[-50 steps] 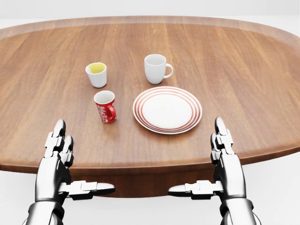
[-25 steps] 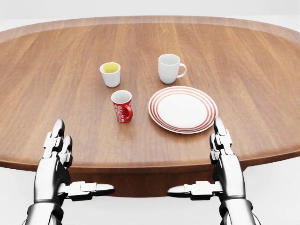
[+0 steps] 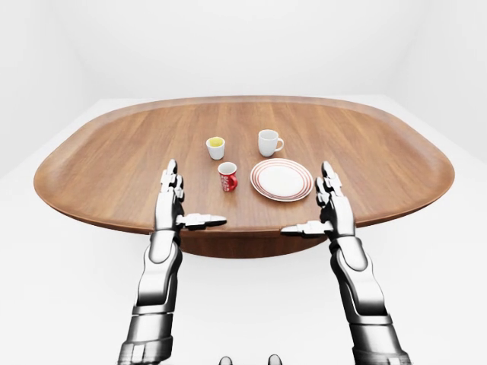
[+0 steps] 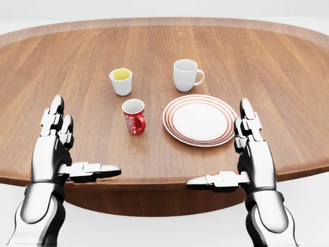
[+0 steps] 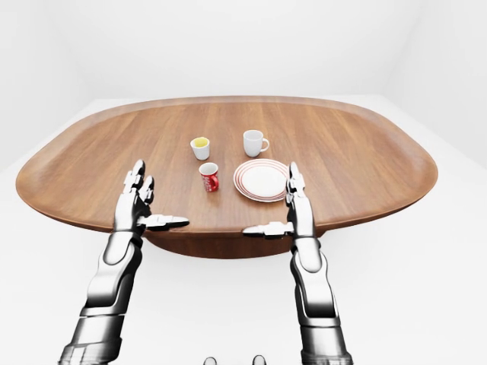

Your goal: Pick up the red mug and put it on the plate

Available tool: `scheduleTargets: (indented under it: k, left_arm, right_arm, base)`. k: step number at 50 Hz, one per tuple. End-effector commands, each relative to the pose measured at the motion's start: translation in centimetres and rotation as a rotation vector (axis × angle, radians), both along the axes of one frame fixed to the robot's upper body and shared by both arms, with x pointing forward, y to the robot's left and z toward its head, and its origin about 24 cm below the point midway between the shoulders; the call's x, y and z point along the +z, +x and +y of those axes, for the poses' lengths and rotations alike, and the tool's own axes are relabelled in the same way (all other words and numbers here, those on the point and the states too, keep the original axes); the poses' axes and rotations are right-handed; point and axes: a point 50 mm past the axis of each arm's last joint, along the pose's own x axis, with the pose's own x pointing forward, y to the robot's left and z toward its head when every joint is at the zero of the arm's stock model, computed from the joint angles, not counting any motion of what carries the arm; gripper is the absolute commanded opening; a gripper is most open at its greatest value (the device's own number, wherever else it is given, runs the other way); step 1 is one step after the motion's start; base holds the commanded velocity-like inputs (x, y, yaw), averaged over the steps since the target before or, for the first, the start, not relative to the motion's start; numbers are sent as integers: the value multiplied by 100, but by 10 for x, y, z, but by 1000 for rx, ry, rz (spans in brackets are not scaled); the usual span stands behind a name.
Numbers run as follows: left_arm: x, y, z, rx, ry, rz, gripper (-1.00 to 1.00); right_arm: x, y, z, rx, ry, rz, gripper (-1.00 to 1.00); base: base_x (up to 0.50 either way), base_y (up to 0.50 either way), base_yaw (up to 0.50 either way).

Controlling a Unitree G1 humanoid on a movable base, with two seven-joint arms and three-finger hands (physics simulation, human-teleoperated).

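Note:
In the head view the red mug point(image 4: 134, 117) stands upright on the wooden table point(image 4: 77, 51), its handle turned to the lower right. Just right of it lies the white plate point(image 4: 200, 119) with red rings, nothing on it. My left hand point(image 4: 82, 141) hovers over the table's near edge, lower left of the mug, open with the thumb pointing inward. My right hand point(image 4: 218, 144) is held the same way at the plate's lower right, also open. Neither hand touches anything.
A white mug point(image 4: 185, 75) stands above the plate, handle to the right. A small white cup point(image 4: 121, 81) with yellow contents stands above the red mug. The oval table's near edge runs under both hands; white floor surrounds it.
The whole picture first shifted, everything on the table sliding right as the camera moved. Since then both hands have risen and reached further over the table's edge. The mug and plate stay put.

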Motion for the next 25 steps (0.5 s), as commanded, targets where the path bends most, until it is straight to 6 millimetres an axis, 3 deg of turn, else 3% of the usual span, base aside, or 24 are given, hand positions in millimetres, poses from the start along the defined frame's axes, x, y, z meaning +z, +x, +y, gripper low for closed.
scheduleTargets:
  k: [1, 11, 25]
  left_arm:
    - [36, 38, 2, 4, 8, -75, 100]
    - [45, 59, 3, 8, 42, -57, 100]
    - [58, 58, 1, 11, 45, -110, 100]
  right_arm:
    - [29, 23, -4, 8, -14, -89, 100]
    - [40, 40, -14, 16, -35, -103, 100]
    - [39, 45, -13, 21, -52, -88, 100]
  base:
    - [0, 0, 0]
    - [0, 0, 0]
    - [0, 0, 0]
